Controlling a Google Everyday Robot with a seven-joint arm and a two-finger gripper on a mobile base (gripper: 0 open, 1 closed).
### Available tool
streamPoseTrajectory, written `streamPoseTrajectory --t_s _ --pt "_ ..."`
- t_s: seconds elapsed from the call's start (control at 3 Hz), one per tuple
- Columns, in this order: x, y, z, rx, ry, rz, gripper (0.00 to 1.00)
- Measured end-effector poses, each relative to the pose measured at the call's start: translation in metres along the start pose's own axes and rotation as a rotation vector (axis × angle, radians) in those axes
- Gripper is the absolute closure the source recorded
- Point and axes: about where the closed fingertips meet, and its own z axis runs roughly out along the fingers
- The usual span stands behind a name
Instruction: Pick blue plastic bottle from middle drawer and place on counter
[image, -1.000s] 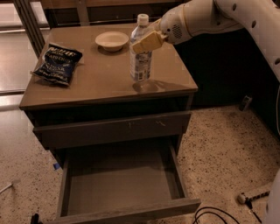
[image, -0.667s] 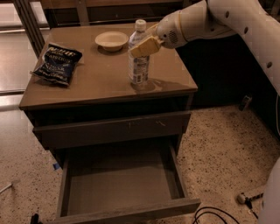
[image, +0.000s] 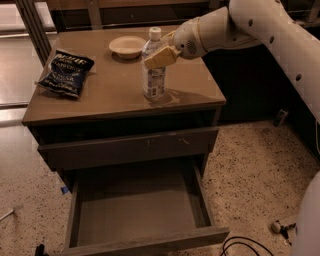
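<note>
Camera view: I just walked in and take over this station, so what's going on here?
The robot's gripper is at the upper part of the blue plastic bottle, which stands upright on the counter near a bowl and a chip bag. The middle drawer below is pulled open.

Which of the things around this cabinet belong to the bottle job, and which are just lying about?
Part of the job: blue plastic bottle, standing on the counter; middle drawer, pulled open; end effector, at the bottle's upper part.

Just lying about: chip bag and small bowl, both on the counter; cable on the floor.
</note>
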Motion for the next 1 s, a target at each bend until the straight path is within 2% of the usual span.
streamPoseTrajectory --t_s 1.0 --pt "0.0000 0.0006 0.0009 -0.003 0.002 -0.001 0.14"
